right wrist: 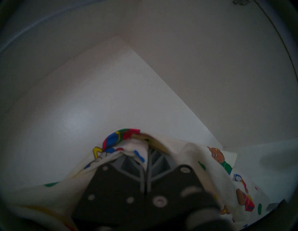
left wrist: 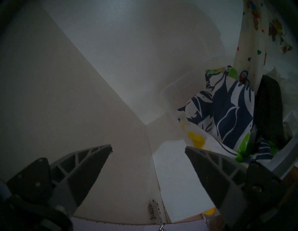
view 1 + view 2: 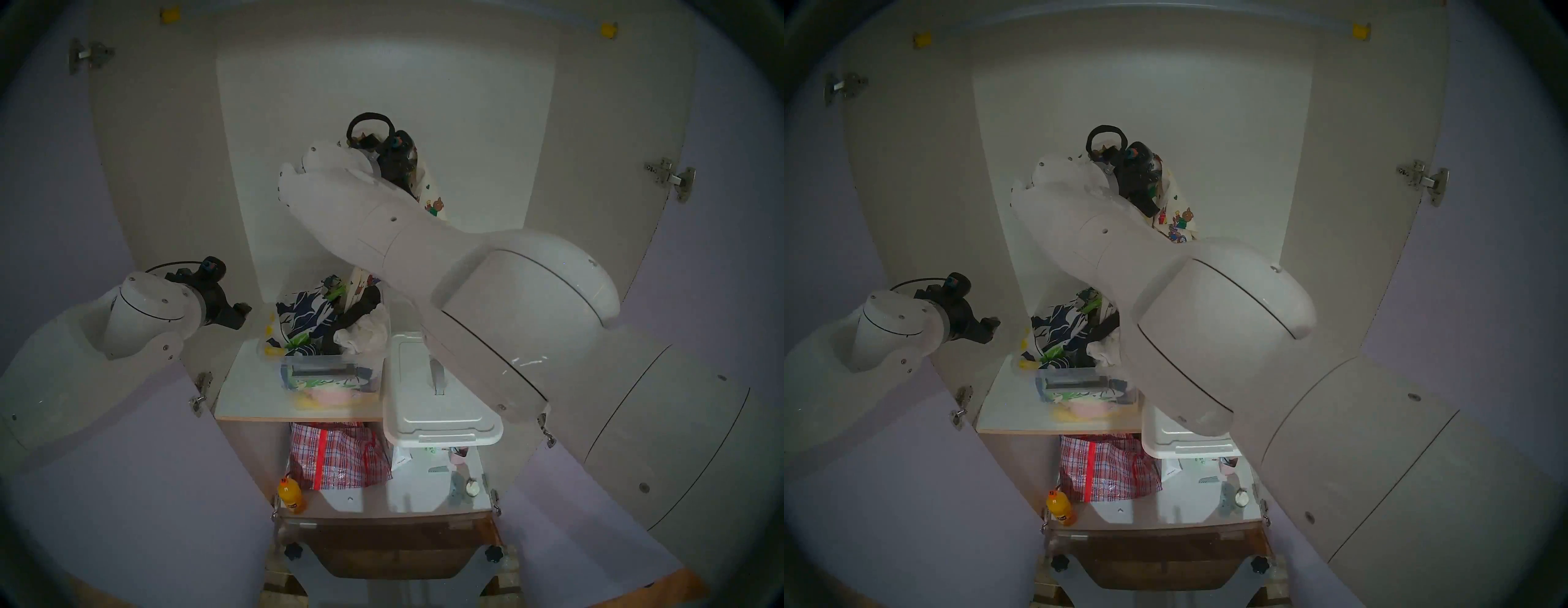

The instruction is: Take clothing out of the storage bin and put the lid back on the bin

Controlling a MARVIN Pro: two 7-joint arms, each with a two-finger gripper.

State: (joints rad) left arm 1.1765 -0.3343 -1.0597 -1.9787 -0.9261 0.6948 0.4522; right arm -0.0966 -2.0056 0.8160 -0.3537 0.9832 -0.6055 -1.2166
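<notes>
The clothing (image 1: pixel 185 154) was held well above the storage bin (image 3: pixel 329 369), draped over and around the right gripper (image 1: pixel 147 150), whose fingers were pressed together on a fold of it. Its lower end hung down toward the bin. The lid (image 3: pixel 437 407) lay just right of the bin. The left gripper (image 2: pixel 148 148) was spread wide left of the bin, nothing between its fingers.

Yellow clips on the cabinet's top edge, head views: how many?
2. One yellow clip sits at the upper left of the cabinet, the other yellow clip at the upper right. More could be hidden outside the views.
</notes>
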